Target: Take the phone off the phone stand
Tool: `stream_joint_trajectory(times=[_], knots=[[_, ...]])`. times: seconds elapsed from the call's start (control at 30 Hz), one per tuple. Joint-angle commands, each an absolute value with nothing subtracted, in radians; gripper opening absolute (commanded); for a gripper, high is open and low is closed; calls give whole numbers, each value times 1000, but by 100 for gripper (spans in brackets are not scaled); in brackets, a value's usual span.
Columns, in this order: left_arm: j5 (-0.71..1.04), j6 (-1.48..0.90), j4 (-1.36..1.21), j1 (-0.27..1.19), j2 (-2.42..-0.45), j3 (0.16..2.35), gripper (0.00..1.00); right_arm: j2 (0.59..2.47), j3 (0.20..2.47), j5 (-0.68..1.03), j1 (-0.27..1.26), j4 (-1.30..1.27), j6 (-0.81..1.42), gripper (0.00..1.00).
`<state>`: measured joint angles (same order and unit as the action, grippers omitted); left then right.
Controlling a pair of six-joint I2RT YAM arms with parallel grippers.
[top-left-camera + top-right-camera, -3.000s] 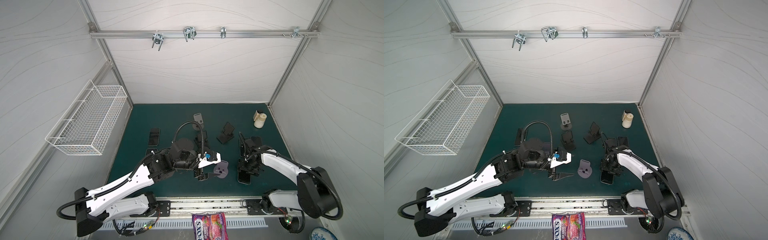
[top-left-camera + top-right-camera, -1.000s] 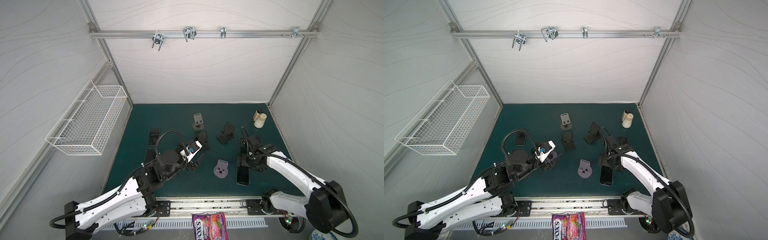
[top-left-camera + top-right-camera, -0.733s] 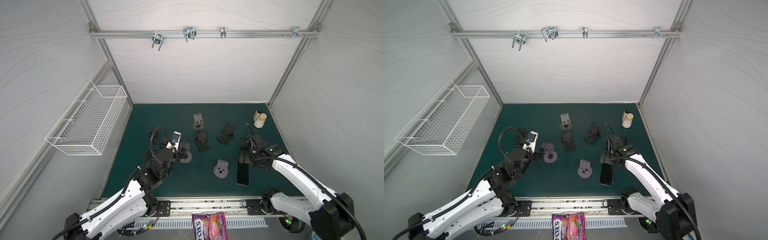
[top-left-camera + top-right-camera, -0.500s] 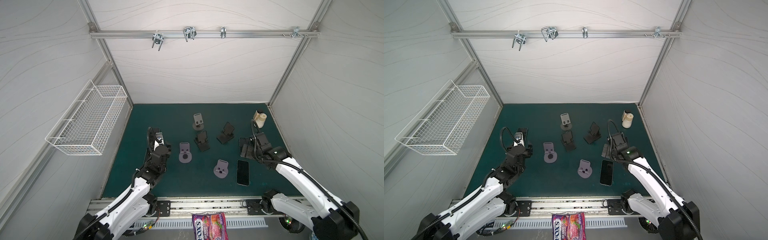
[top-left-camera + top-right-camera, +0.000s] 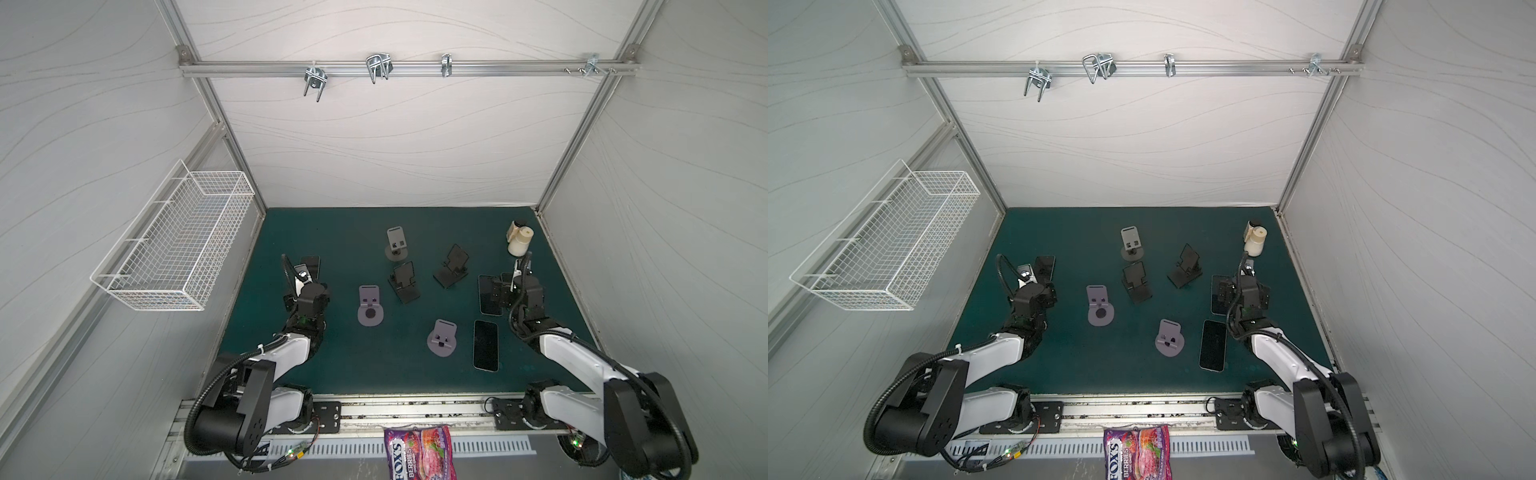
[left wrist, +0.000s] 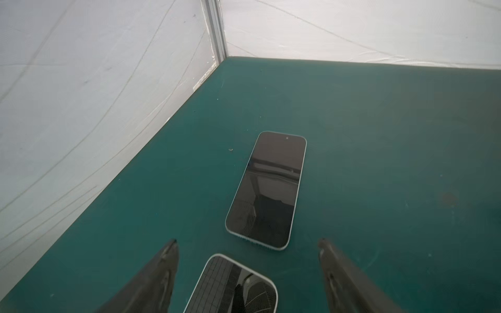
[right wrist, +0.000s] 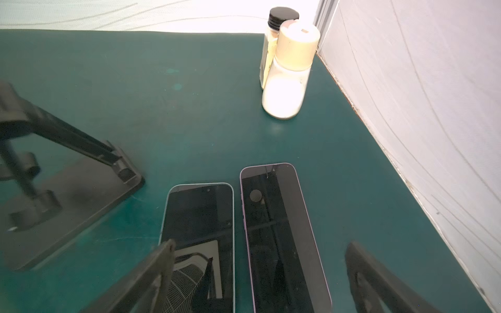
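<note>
Dark-screened, pale-rimmed phone (image 6: 233,287) lies flat, long axis seemingly toward the back wall (image 6: 352,27). Left gripper (image 6: 247,241) and right gripper (image 7: 260,244) gape empty.

Five stands and five phones on the mat (image 5: 332,232), each placed from the middle stand (image 5: 403,286).

Just behind the middle stand and slightly left is the rear stand (image 5: 397,245). Near on its right is the right stand (image 5: 452,266), and near on its left, a little forward, the left stand (image 5: 369,305). Forward and right is the front stand (image 5: 442,337), with the front phone (image 5: 485,345) flat just beside it, farther right. Right of the middle stand, past the right stand, the phone pair (image 5: 486,297) lies side by side. The bottles (image 5: 518,243) touch each other in the back right corner. Well left of the middle stand, the far left phone (image 5: 312,264) and near left phone (image 6: 233,287) lie end to end, apart.
</note>
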<state>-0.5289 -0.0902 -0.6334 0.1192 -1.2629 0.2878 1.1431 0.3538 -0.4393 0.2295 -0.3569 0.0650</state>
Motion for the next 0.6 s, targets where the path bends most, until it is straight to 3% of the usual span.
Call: stream_joint_trajectory(times=[0.0,0.1,0.23,0.33,0.4,0.5,0.57], knots=[[-412,-93,-779,65,-1299,309,83,1208,312,-321,218,-663,-19,99],[-322,-67,-814,30,-1323,307,83,1302,295,-262,212,-793,-41,99],[-238,-64,-870,-1,-1348,292,83,1414,389,-231,210,-761,-61,99],[-169,-89,-908,-37,-1409,302,84,1551,385,-193,193,-923,-87,99],[-109,-85,-926,-54,-1453,318,85,1527,395,-160,147,-844,-20,99],[-17,-69,-957,-70,-1508,325,85,1573,344,-231,117,-988,33,99],[-36,-75,-962,-72,-1524,335,87,1542,374,-240,97,-875,83,99]])
